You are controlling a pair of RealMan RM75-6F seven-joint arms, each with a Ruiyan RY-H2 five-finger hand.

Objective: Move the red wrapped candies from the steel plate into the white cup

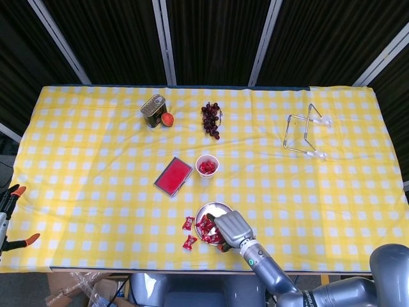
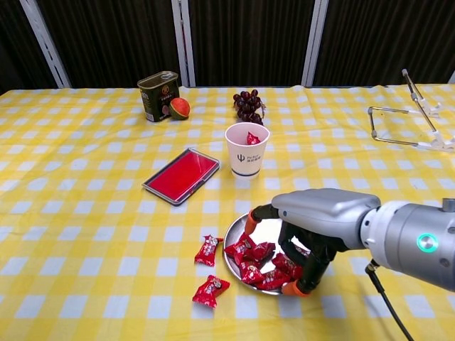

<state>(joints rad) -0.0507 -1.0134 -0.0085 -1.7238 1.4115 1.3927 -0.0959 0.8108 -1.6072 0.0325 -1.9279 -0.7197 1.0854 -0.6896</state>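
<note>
Two candies point(image 2: 208, 270) lie off the steel plate point(image 2: 264, 229)

Hand point(image 2: 313, 227): smooth silver-grey shell across the back; dark fingers point(image 2: 310, 264) capped with orange tips.
Wrist: thick silver-grey cylinder point(image 2: 409, 241) on which a small round green light is set.
Cable: a thin black lead point(image 2: 380, 298) is seen hanging below the wrist.
Head view: the same grey hand point(image 1: 233, 229) and rounded arm segments point(image 1: 271, 275) are shown.

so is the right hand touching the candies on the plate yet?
Cannot tell. In the chest view the right hand arches over the candies on the steel plate, orange fingertips in view, but whether they touch the wrappers is not clear.
</note>
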